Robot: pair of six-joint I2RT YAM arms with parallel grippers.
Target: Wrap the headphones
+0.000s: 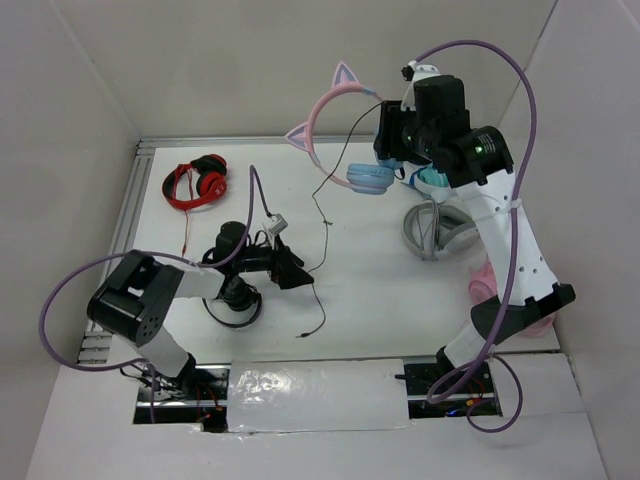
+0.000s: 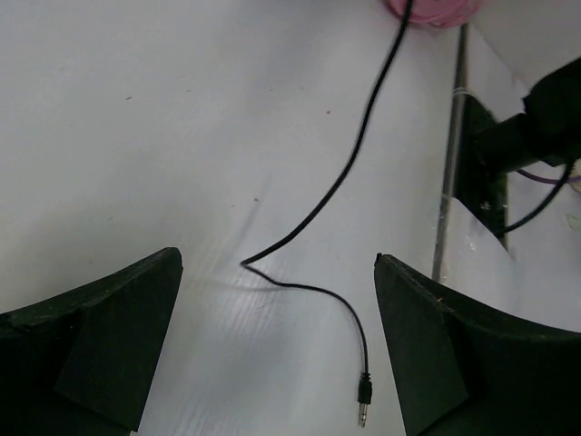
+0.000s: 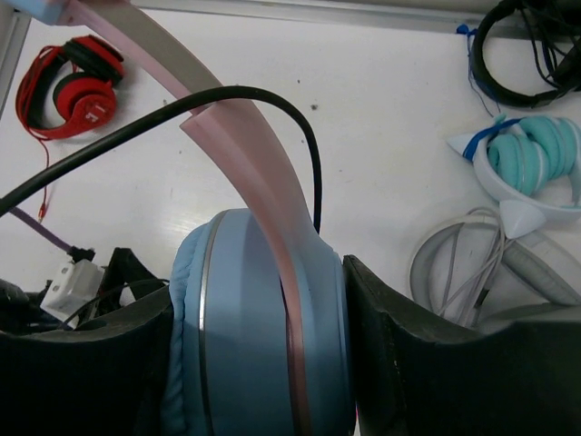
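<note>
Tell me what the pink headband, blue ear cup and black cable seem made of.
Headband: thin rigid plastic, satin pink, with crisp flat edges. Ear cup: smooth light blue, probably plastic shell with a soft leatherette pad; silvery trim ring. Cable: black rubbery sheath, kinked loosely; its plug looks metal.

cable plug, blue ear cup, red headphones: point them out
cable plug [image 2: 363, 392], left wrist view, black barrel
blue ear cup [image 3: 241, 336], right wrist view, outer shell
red headphones [image 1: 208, 186], top view, an ear cup

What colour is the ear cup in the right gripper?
The ear cup is light blue; right wrist view.
</note>
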